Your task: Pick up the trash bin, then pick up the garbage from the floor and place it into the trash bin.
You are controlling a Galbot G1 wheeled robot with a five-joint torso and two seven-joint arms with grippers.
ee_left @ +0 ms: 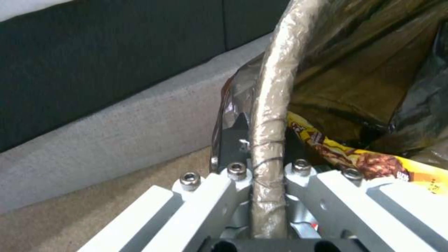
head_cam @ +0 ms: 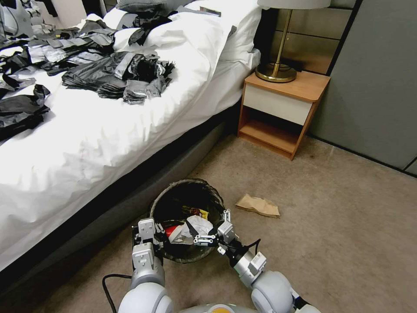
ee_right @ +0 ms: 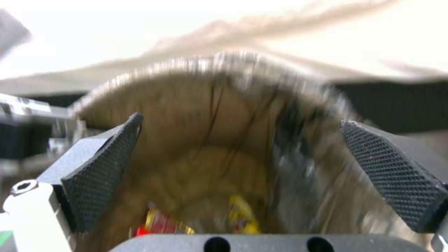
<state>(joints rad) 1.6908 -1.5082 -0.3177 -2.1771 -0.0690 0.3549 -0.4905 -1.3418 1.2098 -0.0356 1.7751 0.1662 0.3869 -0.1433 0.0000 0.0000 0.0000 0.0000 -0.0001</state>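
Note:
The trash bin, lined with a dark bag, stands beside the bed. My left gripper is shut on its near rim. In the left wrist view the left gripper clamps the bag-wrapped rim. My right gripper hovers over the bin's mouth, open and holding nothing. The right wrist view shows its pads spread wide above the bin. Inside lie white tissue, a yellow wrapper and a red wrapper. A tan paper bag lies on the carpet to the bin's right.
The white bed runs along the left, with black and grey plastic sheets piled on it. A wooden nightstand with a brass lamp stands ahead by the grey wall. Open carpet spreads to the right.

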